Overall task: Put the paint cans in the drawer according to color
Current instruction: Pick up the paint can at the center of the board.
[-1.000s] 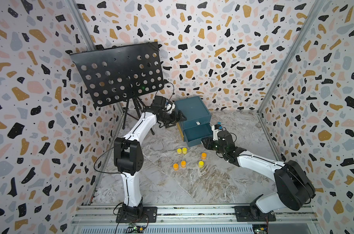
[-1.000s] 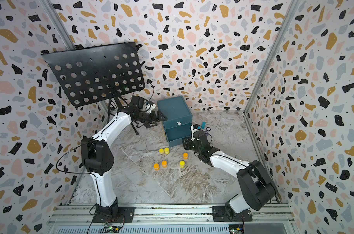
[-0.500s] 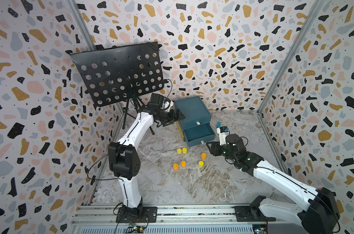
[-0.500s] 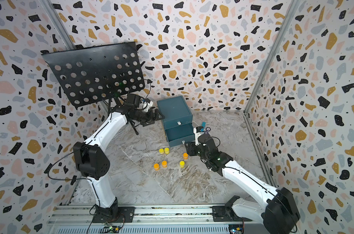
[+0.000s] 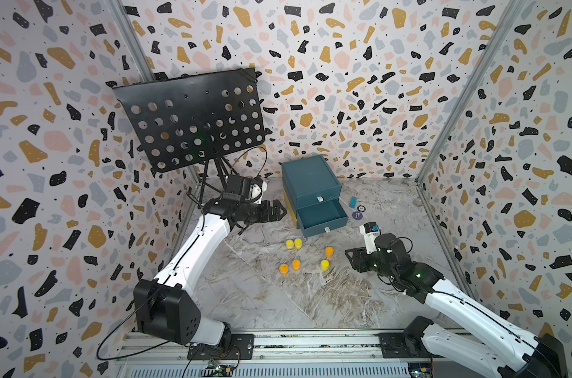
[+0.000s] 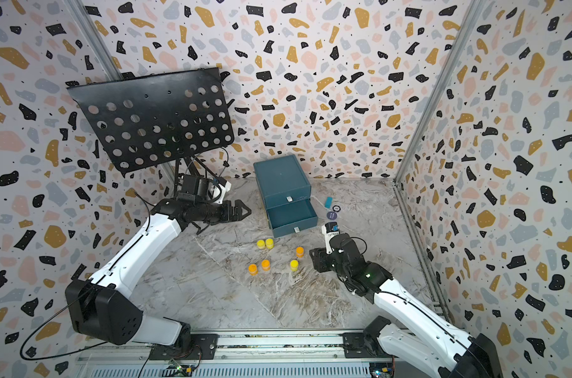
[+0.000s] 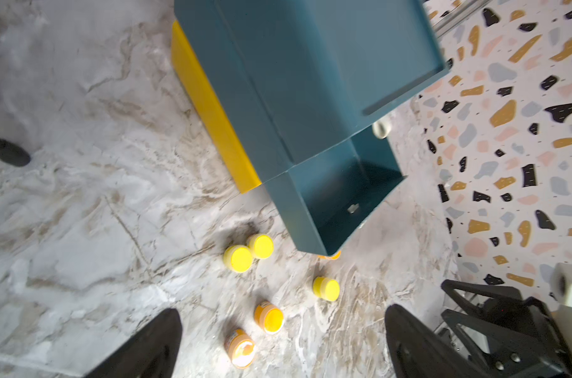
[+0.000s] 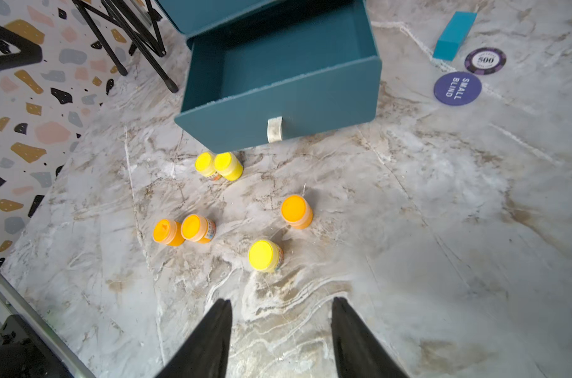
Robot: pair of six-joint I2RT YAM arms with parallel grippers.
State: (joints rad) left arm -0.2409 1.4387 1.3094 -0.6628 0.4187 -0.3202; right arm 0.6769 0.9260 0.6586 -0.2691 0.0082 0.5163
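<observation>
Three yellow paint cans (image 5: 289, 244) (image 5: 298, 243) (image 5: 324, 264) and three orange paint cans (image 5: 329, 251) (image 5: 296, 264) (image 5: 283, 268) stand on the marble floor in front of the teal cabinet. Its lower drawer (image 5: 322, 216) is pulled out and looks empty; the upper one is closed. My right gripper (image 5: 352, 260) hovers right of the cans, open and empty; in the right wrist view (image 8: 282, 300) a yellow can (image 8: 264, 255) lies just ahead of it. My left gripper (image 5: 278, 211) hangs open and empty at the cabinet's left side, seen too in the left wrist view (image 7: 283, 309).
A black perforated music stand (image 5: 193, 121) rises at the back left, its legs behind my left arm. A teal block (image 5: 353, 201) and two poker chips (image 5: 357, 215) lie right of the cabinet. A yellow slab (image 7: 212, 111) sits against the cabinet's left side.
My right gripper has drawn back from the drawer front toward the near right and its jaws have spread wider. My left arm has shifted, its gripper still beside the cabinet. The cans have not moved.
</observation>
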